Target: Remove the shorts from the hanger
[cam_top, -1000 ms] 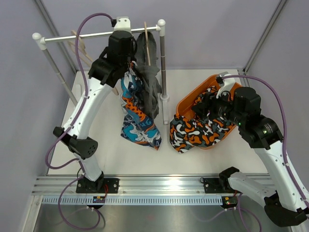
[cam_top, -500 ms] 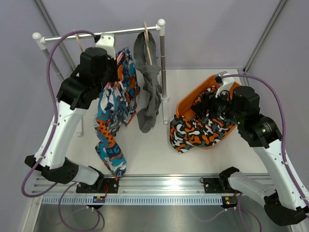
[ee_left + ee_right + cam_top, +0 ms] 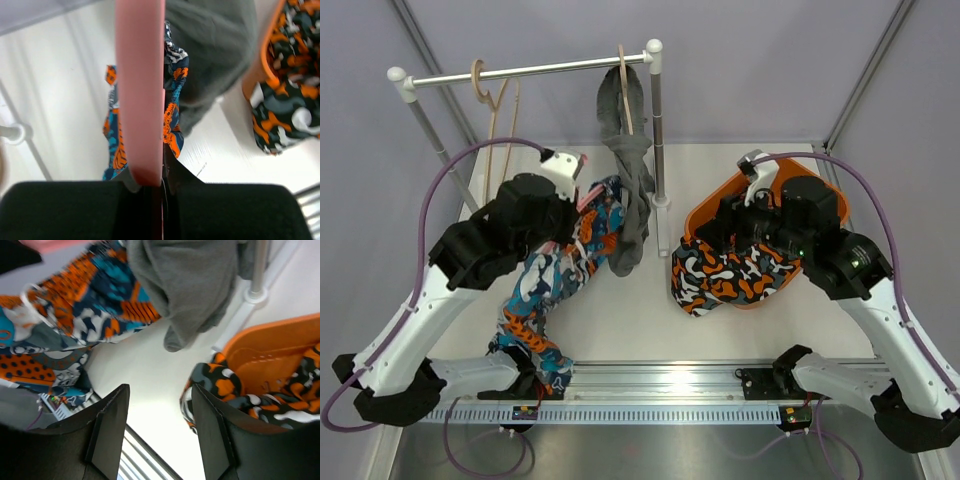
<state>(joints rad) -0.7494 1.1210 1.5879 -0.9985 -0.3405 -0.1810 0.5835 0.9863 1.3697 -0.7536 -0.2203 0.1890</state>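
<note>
Shorts sit in three spots. The patterned shorts [image 3: 555, 285] hang off the pink hanger [image 3: 140, 90], which the left gripper [image 3: 162, 185] has pinched tight between closed fingers, high over the left half of the table [image 3: 640, 310]. Their bottom end trails to the near edge, right at the metal track [image 3: 650, 378]. The grey shorts [image 3: 630, 215] are draped on a wooden hanger [image 3: 623, 85] at the right end of the rack bar [image 3: 550, 68], just beside the right post [image 3: 657, 130], with the hem dangling low between the two arms. The top corner of the patterned shorts looks close against the grey cloth, but I can't tell if they touch. A bare hanger [image 3: 480, 80] hangs at the left end of the bar, well apart from the rest. The camouflage shorts [image 3: 725, 280] lie in the orange basket [image 3: 703, 212] on the right and spill over its near-left rim onto the table. The right gripper [image 3: 160, 395] hovers at that rim, fingers apart with nothing between them. There is an open strip of table between the patterned and camouflage shorts. The post's foot stands near the basket's left corner.
</note>
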